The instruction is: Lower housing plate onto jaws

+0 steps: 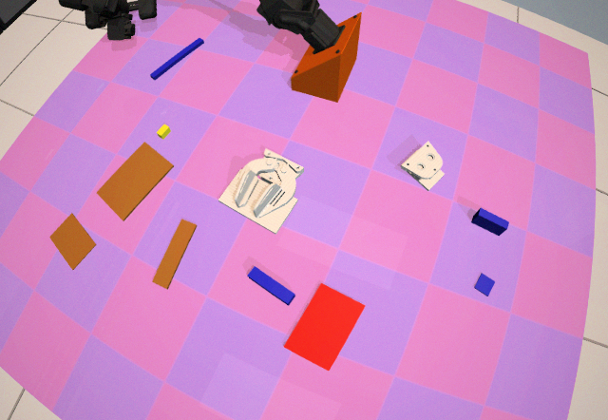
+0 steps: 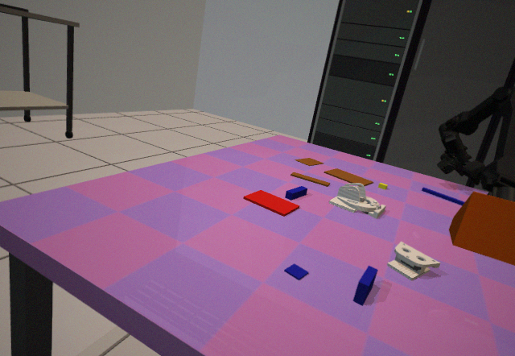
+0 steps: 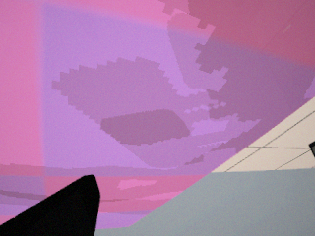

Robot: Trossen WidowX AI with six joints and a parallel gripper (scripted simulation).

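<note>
The white base assembly point(image 1: 278, 221) point(image 2: 337, 203) lies flat on the table, with two upright grey-white jaws point(image 1: 246, 190) point(image 1: 268, 200) side by side on it. Small round features show at its other end, but how the jaws sit on their pins is too small to tell. The white housing plate point(image 1: 426, 159) point(image 2: 412, 253), with two round holes, is apart from the assembly, to its right in the top view. It stands off the table on its own lower part. My gripper point(image 1: 139, 18) point(image 3: 203, 164) is open and empty, far from both parts, at the top left in the top view.
The orange arm mount point(image 1: 324, 79) point(image 2: 486, 227) stands behind the white parts. A long blue bar point(image 1: 177, 59) lies near the gripper. A yellow block point(image 1: 163, 131), brown boards point(image 1: 135, 181), blue blocks point(image 1: 271, 285) point(image 1: 489, 221) and a red plate point(image 1: 325, 326) lie around.
</note>
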